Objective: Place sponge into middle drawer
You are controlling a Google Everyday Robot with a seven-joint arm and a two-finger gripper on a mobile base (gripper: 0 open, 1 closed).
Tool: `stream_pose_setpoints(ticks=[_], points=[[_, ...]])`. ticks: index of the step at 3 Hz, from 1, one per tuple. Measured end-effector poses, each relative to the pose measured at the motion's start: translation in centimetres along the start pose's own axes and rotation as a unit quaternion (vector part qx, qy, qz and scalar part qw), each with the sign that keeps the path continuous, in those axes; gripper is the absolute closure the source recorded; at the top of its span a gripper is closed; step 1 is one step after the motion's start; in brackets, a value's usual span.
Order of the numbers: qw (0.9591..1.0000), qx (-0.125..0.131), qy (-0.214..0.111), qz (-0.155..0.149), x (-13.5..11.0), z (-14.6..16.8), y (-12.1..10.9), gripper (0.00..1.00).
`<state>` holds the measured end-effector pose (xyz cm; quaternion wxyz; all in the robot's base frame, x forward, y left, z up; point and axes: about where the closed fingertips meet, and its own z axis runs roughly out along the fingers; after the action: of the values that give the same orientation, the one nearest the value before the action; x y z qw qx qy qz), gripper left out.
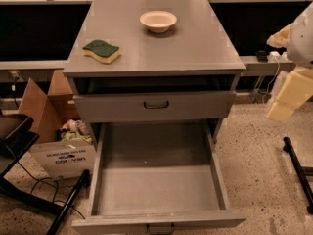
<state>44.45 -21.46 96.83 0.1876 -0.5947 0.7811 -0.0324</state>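
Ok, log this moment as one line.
sponge: cabinet top, front left | middle drawer: pulled open, no sponge inside | gripper: far right, apart from sponge | step: not yet picked

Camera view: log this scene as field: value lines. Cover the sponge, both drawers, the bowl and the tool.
sponge: on the cabinet top, front-left, green side up
middle drawer: pulled open, sponge not in it
upper drawer: partly open
bowl: cream, upright, rear centre of the top
tool: right edge of view, beside the cabinet, apart from the sponge
cardboard box: on the floor, left of the cabinet
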Motion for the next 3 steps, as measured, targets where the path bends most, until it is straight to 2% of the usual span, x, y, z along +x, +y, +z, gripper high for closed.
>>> stream_pose_setpoints(ticks=[1,2,3], points=[[0.9938,0.009,-0.103,0.042,-0.8,5.8,-2.1,0.00],[0.9759,0.041,-0.204,0.064,-4.3,9.0,-7.9,0.00],[0.9411,0.083,-0.313,0.098,-10.1,11.3,-17.4,0.00]])
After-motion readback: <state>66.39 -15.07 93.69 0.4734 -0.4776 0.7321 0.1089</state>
